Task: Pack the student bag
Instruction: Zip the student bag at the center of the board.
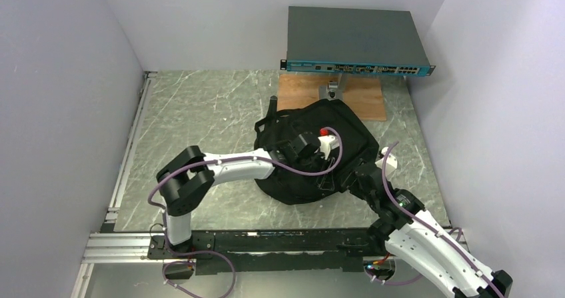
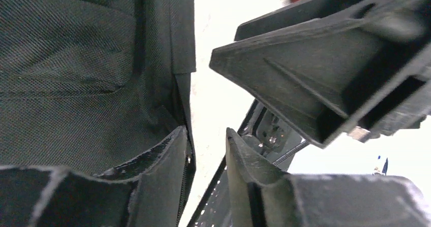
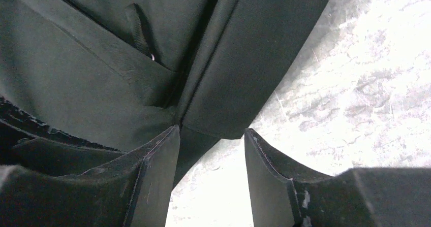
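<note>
Left gripper (image 2: 206,133): jaws narrow, nothing between them. The bag (image 1: 350,135) fabric lies against one finger, and a black moulded part (image 2: 325,69) stands close on the other side.

Right gripper (image 3: 212,130): jaws wider and empty, with the bag's hem just ahead of the tips.

Risk: closing here may pinch one loose layer or miss, letting the soft bag slide.

Clearance: bare table (image 1: 200,125) lies to the right of the right gripper.

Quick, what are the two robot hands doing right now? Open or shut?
Left gripper: partly open, with the edge of the bag against one finger.
Right gripper: open, holding nothing, right beside the bag.
</note>
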Available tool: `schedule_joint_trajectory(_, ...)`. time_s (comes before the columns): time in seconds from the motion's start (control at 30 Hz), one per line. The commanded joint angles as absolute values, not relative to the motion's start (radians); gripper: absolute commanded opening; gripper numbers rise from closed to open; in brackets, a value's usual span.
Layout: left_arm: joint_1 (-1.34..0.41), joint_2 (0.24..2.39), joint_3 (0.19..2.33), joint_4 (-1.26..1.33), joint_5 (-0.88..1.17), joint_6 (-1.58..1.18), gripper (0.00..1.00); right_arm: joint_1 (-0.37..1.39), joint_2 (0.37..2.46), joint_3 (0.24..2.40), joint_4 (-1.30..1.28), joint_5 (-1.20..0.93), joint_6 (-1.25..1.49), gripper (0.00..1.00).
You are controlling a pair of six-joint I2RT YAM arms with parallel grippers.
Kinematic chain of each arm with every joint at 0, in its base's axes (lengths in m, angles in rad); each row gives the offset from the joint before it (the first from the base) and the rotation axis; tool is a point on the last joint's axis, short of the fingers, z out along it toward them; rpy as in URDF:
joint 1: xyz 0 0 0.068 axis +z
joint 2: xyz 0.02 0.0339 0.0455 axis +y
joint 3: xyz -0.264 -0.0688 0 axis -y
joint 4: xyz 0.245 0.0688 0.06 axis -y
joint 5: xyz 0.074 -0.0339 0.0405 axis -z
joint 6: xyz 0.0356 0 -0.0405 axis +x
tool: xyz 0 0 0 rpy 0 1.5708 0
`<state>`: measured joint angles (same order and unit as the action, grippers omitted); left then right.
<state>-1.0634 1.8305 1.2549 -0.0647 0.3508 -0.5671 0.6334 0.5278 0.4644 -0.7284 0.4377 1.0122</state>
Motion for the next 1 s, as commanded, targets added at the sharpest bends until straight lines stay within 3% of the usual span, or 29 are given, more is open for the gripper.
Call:
schedule_joint_trajectory(0.0, -1.074, 1.865, 1.316, -0.098, 0.338, -0.541, 0.37, 0.63, 0.507, 0.437, -0.74, 0.462, 1.051, 0.52)
schedule_joint_trajectory(0.4, -1.074, 1.905, 1.31, -0.107, 0.302, -0.555, 0.31, 0.63, 0.456, 0.419, -0.717, 0.462, 1.028, 0.52)
schedule_joint_trajectory(0.73, -1.071, 1.888, 1.344, -0.171, 0.198, -0.516, 0.47, 0.631, 0.466, 0.412, -0.689, 0.435, 1.006, 0.49)
schedule_joint_trajectory(0.97, -1.071, 1.933, 1.356, -0.155, 0.245, -0.526, 0.43, 0.63, 0.48, 0.41, -0.676, 0.423, 0.997, 0.48)
